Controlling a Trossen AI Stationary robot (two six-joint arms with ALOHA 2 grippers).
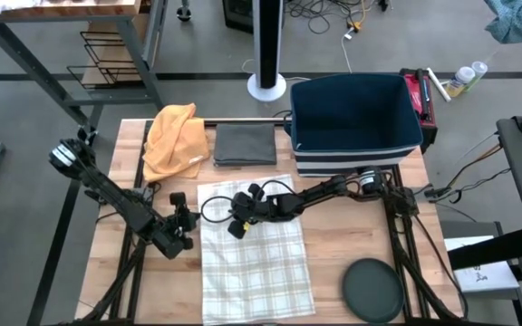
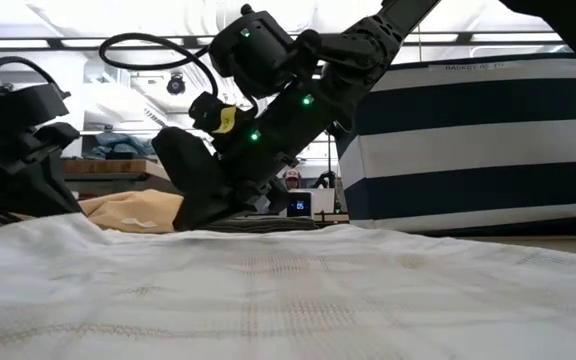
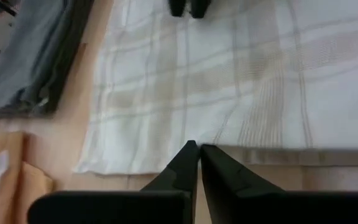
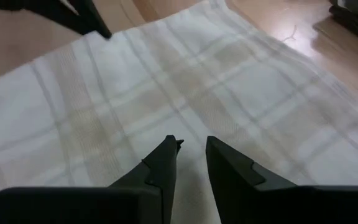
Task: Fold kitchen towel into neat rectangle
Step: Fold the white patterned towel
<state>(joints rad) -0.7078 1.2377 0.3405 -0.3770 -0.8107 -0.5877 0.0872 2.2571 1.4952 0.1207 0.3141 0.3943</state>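
The white checked kitchen towel (image 1: 256,263) lies spread flat on the wooden table, its long sides running from near to far. My left gripper (image 1: 187,228) is shut and low at the towel's left edge; in its wrist view the tips (image 3: 194,148) stand over the hem. My right gripper (image 1: 238,226) reaches in from the right over the towel's far half. Its fingers (image 4: 191,144) stand a little apart, slanting down, with only flat towel (image 4: 104,93) between them. In the low view the right gripper (image 2: 193,205) comes down to the cloth (image 2: 288,290). My left gripper has its shut fingertips at the hem of the towel's left edge (image 3: 166,163), slanting down from the table's left; I cannot tell whether they touch it. My right gripper slants down from the right onto the towel's far half (image 4: 188,118); whether its fingertips touch I cannot tell.
An orange cloth (image 1: 175,140) and a folded grey cloth (image 1: 245,145) lie at the table's far edge. A navy striped basket (image 1: 356,113) stands at the far right. A dark round disc (image 1: 372,290) lies near the front right corner.
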